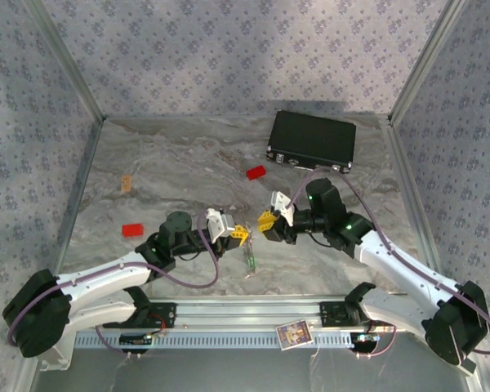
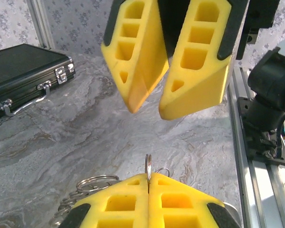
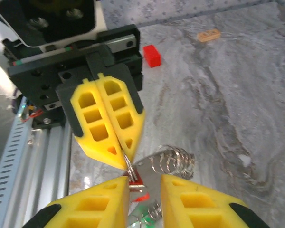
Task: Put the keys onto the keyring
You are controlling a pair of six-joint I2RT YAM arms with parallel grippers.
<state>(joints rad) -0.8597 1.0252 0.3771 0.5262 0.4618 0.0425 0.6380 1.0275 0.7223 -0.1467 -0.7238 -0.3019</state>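
The keys [image 1: 249, 260] hang nearest, under the left gripper [image 1: 239, 235], whose fingers are pinched tight on the keyring [image 2: 148, 167]. Just right, the right gripper [image 1: 269, 224] stands part open facing the keys, seemingly gripping nothing. A black case [image 1: 312, 139] lies far back.

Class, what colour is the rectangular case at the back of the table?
Black, with silvery clasps and handle; the case shows best in the left wrist view.

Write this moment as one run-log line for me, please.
left gripper: shut on keyring | right gripper: open, facing it closely | keys: red and green, beside keyring, attachment unclear
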